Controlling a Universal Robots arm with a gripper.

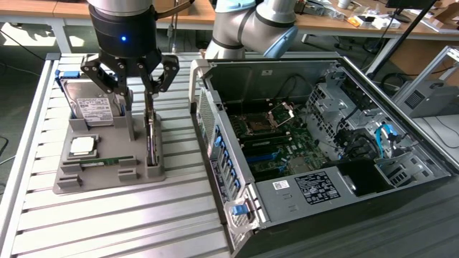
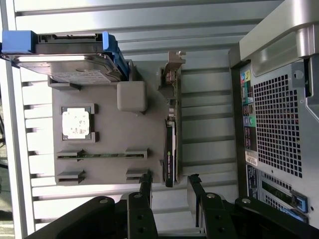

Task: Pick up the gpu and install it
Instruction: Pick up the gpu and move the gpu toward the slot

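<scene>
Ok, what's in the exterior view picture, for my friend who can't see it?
A robot arm's open gripper hangs over a graphics card standing on edge in a grey holder tray. An open computer case lies on the exterior view's right.

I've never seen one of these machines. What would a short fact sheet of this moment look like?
jaws: open, either side of one end of the gpu
gpu: upright on its edge in the grey holder
also in holder: hard drive, processor chip, memory stick
computer case: side open, on the exterior view's right of the holder
</scene>
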